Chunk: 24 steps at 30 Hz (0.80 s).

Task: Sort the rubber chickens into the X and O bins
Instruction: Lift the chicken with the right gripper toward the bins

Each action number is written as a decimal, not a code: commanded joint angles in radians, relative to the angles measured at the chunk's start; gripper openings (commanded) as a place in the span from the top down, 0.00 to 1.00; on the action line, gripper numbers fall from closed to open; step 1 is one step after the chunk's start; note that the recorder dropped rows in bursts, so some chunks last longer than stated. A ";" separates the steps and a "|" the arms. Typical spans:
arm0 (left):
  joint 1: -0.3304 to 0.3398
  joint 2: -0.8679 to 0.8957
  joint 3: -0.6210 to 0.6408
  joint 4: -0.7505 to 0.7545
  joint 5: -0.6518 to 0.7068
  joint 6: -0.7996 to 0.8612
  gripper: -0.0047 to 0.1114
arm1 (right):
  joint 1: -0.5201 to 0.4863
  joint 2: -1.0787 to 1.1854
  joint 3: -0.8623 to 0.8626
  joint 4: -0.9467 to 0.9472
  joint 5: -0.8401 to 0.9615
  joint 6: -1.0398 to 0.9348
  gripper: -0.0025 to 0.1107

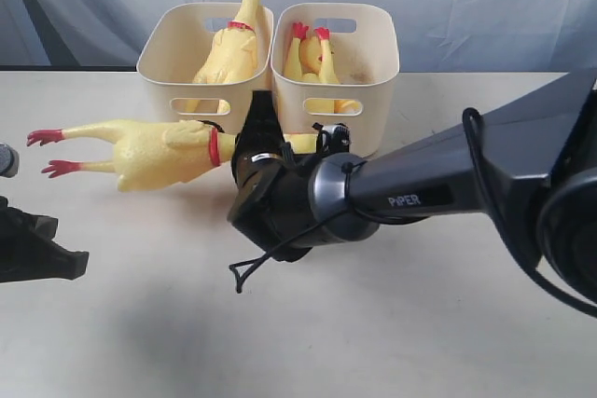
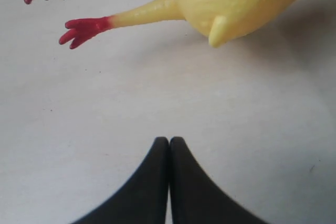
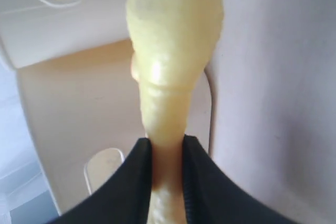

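Rubber chicken [image 1: 159, 151]: yellow body, red feet, red neck band. The right pincer [image 3: 167, 146] pinches its neck, and the body stretches horizontally over the worktop [image 1: 420, 323], feet to the left. Directly behind stand the left bin [image 1: 160, 55] and right bin [image 1: 378, 53], walls touching, each holding a chicken. The left pincer [image 2: 169, 148] is pressed together, near the feet. Bare worktop lies in front.

3 yellow rubber chickens [image 1: 159, 151] with red feet, neck bands or comb showing; 2 cream bins [image 1: 160, 64]; black right pincer [image 3: 167, 150]; pale beige tabletop [image 1: 420, 323].
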 commanded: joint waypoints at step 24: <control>0.000 -0.006 0.004 -0.012 0.019 -0.008 0.96 | 0.034 -0.218 0.002 -0.023 -0.164 -0.294 0.99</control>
